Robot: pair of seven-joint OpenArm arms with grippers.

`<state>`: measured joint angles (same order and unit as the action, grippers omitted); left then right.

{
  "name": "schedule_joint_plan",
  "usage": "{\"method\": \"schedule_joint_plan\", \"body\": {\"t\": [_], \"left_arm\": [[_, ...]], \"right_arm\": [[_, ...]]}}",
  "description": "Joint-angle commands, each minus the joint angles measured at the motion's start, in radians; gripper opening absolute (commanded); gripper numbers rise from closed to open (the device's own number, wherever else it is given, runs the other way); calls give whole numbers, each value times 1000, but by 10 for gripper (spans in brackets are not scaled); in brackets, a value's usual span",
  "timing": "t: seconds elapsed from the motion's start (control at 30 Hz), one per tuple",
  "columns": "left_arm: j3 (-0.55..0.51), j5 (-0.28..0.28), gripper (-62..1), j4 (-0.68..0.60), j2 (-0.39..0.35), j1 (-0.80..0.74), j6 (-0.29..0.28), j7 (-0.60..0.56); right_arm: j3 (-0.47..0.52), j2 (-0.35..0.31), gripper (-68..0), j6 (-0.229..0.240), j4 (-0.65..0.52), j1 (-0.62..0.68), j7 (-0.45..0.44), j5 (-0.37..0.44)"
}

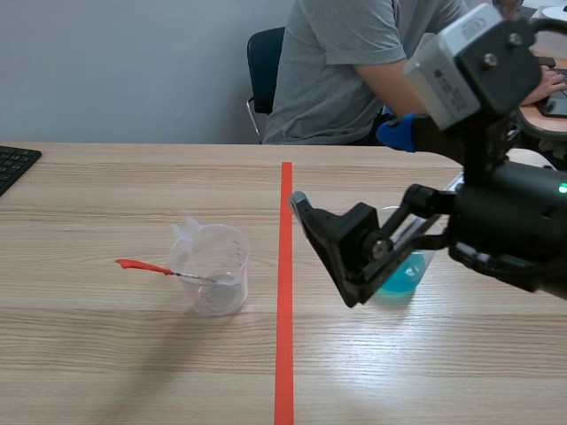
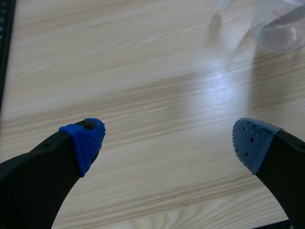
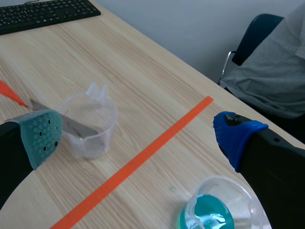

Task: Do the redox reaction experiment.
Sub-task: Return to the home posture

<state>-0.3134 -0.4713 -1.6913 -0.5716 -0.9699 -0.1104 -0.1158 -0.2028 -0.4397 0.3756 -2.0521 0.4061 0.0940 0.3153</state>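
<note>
A clear plastic measuring cup (image 1: 213, 270) stands left of the orange tape line, and a metal tool with a red handle (image 1: 140, 265) rests in it. A beaker of blue liquid (image 1: 403, 273) stands right of the line. My right gripper (image 1: 321, 248) hangs open just left of the beaker, above the table. In the right wrist view the right gripper (image 3: 138, 138) is open, with the beaker (image 3: 214, 210) under it and the clear cup (image 3: 90, 126) ahead beside one pad. My left gripper (image 2: 169, 140) is open over bare table, and the clear cup (image 2: 281, 28) lies far ahead of it.
A person in a grey shirt (image 1: 354, 71) sits across the table on a dark chair (image 1: 264, 62). A black keyboard (image 1: 13, 164) lies at the far left edge. The orange tape line (image 1: 285, 292) runs down the middle of the wooden table.
</note>
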Motion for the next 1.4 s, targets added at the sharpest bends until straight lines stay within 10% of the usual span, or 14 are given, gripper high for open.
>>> {"method": "schedule_joint_plan", "body": {"t": [0.0, 0.4, 0.83, 1.07, 1.37], "left_arm": [[-18, 18, -37, -44, 28, 0, -19, -10], [-63, 158, -37, -290, 195, 1, -88, 68], [-63, 259, -37, -375, 353, 6, -204, 68], [-58, 254, -37, -374, 338, 20, -208, 64], [0, 129, -37, -370, 117, 20, -207, 64]], "right_arm": [[21, -26, 4, -19, -37, 36, -19, 26], [233, -140, 4, -96, -243, 370, -64, 146], [318, -138, 4, -99, -242, 411, -63, 146], [318, -138, 4, -100, -242, 411, -56, 149], [318, -138, 4, -99, -242, 411, -52, 149]]}}
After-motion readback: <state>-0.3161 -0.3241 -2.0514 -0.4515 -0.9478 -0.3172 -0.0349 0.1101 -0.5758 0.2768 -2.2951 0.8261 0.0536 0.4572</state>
